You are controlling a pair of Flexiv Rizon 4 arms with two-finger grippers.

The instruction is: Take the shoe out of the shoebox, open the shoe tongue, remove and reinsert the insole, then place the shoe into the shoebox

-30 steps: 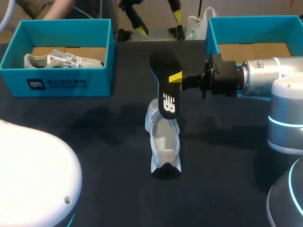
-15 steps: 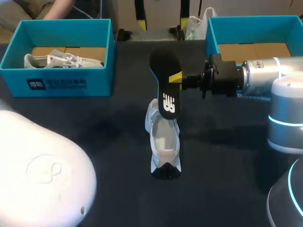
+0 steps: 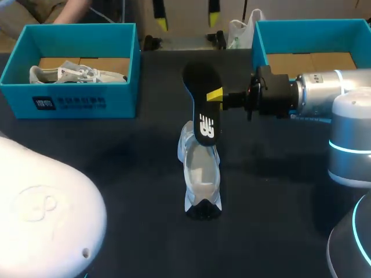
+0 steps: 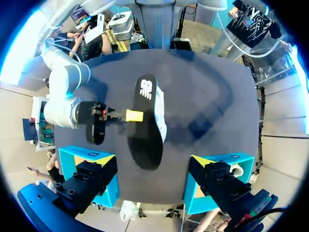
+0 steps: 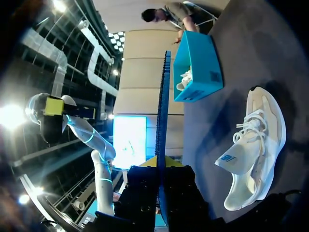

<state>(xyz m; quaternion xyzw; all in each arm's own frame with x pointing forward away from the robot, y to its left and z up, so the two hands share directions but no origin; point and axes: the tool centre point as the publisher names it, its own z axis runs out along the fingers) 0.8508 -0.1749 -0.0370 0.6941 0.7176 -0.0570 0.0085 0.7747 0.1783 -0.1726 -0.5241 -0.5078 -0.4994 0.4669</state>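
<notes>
Head view: right claw (image 3: pixel 215 95) clamped on black insole (image 3: pixel 200 78), lower end over white shoe (image 3: pixel 200 176) at mid counter (image 3: pixel 116 168). Open shoebox (image 3: pixel 278 36) behind right claw. Left claw (image 3: pixel 185 21) above far edge, fingers apart.

- Right arm (image 3: pixel 324 95) comes in from the right, forearm level, pointing left.
- Right gripper (image 3: pixel 215 95), at mid-table, is clamped on the insole (image 3: pixel 204 113).
- Left arm (image 3: pixel 46 214) bulks large at near left.
- Left gripper (image 3: pixel 186 16) hangs at the far edge, fingers (image 3: pixel 159 23) spread wide.
</notes>
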